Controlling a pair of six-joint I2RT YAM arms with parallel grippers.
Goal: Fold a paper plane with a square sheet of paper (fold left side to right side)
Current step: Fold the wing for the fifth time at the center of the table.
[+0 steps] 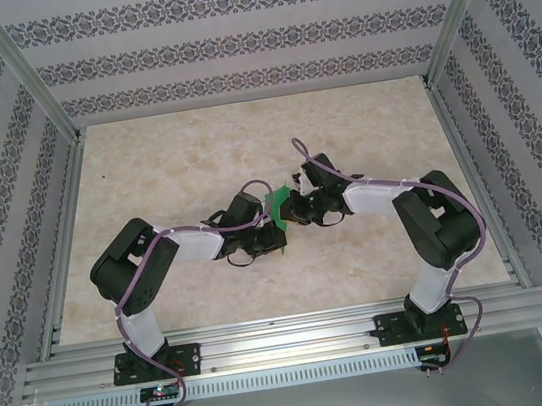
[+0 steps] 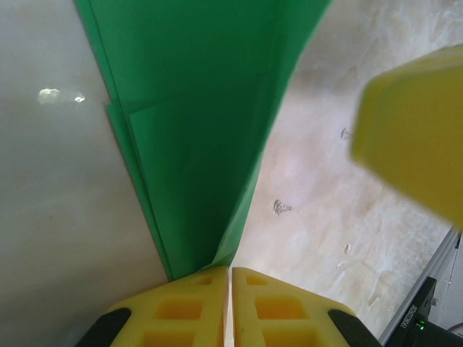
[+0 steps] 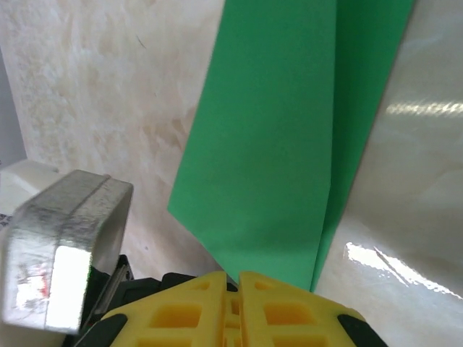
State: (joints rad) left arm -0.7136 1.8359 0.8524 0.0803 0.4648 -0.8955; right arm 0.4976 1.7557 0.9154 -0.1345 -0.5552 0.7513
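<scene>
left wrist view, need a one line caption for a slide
Left jaws nearly closed at the narrow end of the folded green paper, with the marbled table behind.

This looks like a robotics lab test cell. An aluminium-profile frame point(image 1: 23, 71) boxes in a marble-look tabletop point(image 1: 243, 146), with patterned wallpaper panels point(image 1: 229, 47) as walls. The left arm point(image 1: 134, 273) and right arm point(image 1: 441, 225), both trailing cables, are bolted to slotted rails point(image 1: 290, 340) at the near edge.
</scene>
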